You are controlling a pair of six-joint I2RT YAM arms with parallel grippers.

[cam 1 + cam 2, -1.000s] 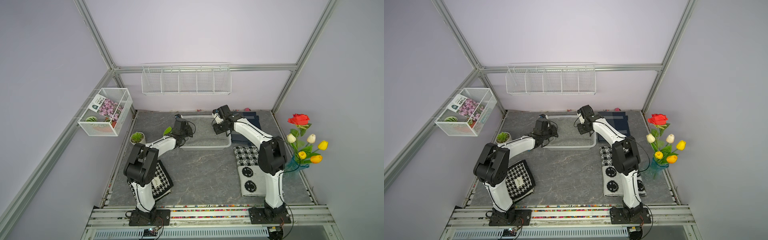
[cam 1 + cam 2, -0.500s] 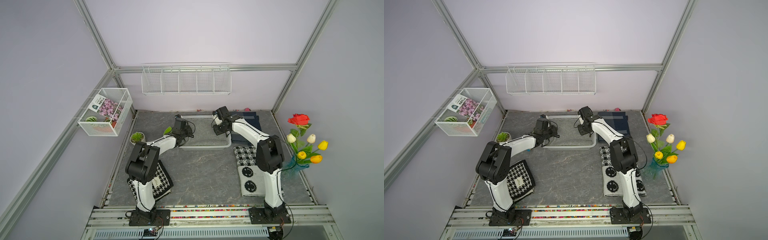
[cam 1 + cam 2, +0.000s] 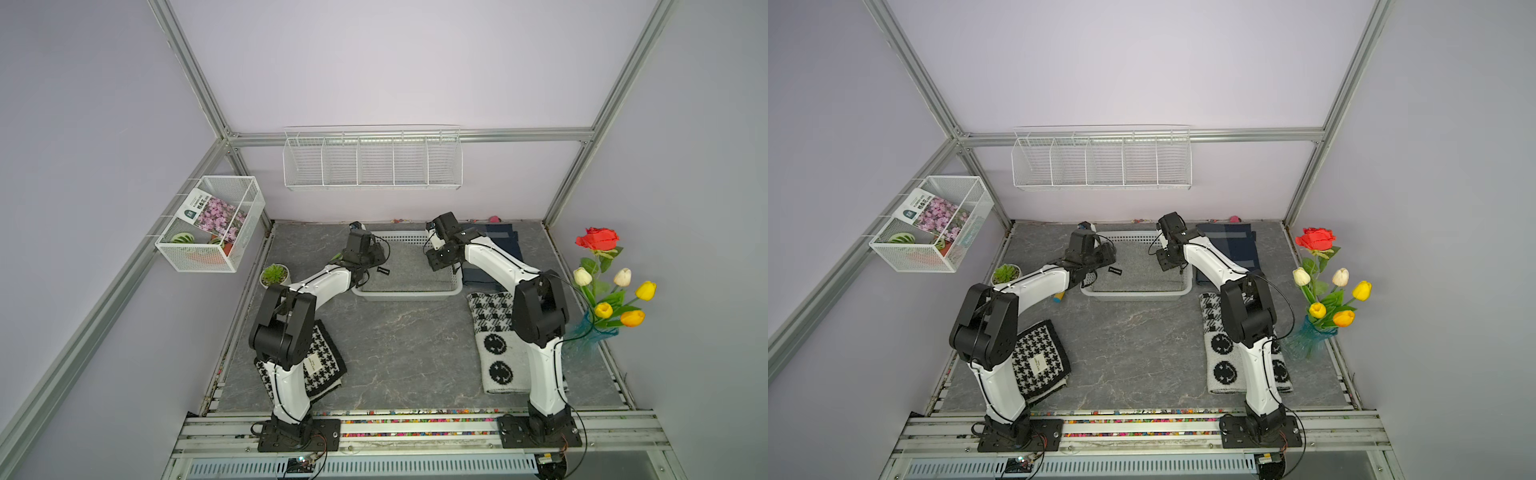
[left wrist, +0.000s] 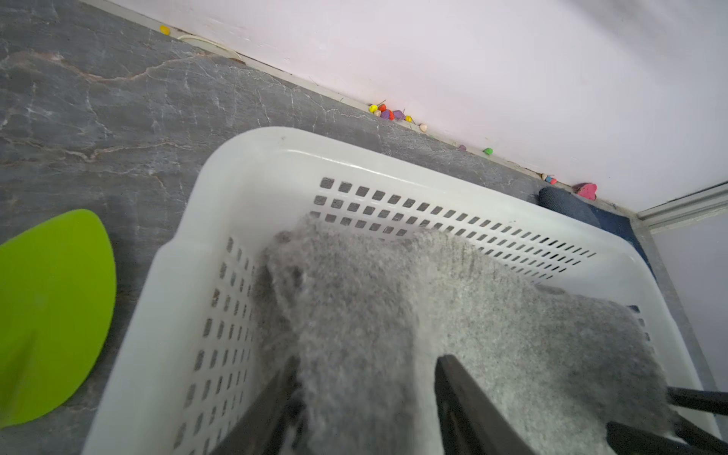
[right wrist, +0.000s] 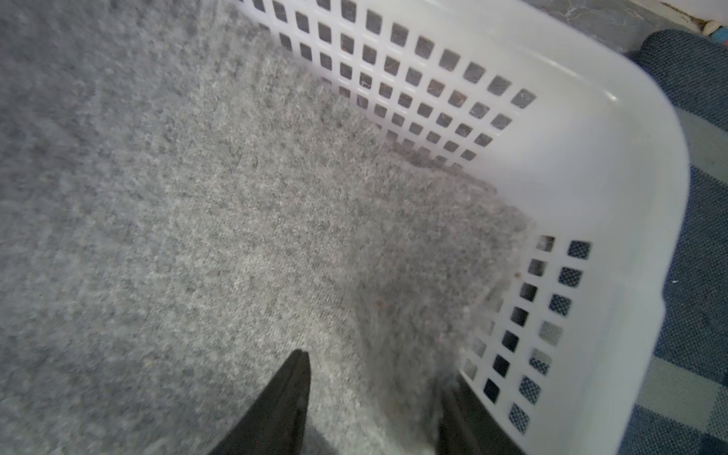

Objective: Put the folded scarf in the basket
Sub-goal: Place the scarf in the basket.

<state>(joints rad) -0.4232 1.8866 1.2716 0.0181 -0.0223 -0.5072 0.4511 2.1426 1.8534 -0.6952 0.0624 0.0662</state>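
Observation:
The folded grey scarf (image 3: 409, 266) (image 3: 1138, 268) lies inside the white perforated basket (image 3: 407, 296) (image 3: 1133, 296) at the back middle of the table. My left gripper (image 3: 372, 262) (image 4: 368, 360) is at the scarf's left end, open, with a raised ridge of scarf (image 4: 394, 307) between its jaws. My right gripper (image 3: 442, 259) (image 5: 376, 370) is at the scarf's right end, open, one finger on the scarf (image 5: 236, 197) and the other close to the basket wall (image 5: 591, 118). The basket rim (image 4: 354, 153) curves round the scarf's corner.
A navy scarf (image 3: 494, 257) lies right of the basket, a smiley-patterned one (image 3: 496, 345) in front of it, a houndstooth one (image 3: 320, 365) near the left arm's base. A small potted plant (image 3: 274, 275), a flower vase (image 3: 602, 291), a wire-mesh box (image 3: 212, 224) and a wire rack (image 3: 372, 160) line the edges.
Both grippers have gone from shut to open at the scarf's ends. The scarf now rests in the basket. The arms have barely shifted.

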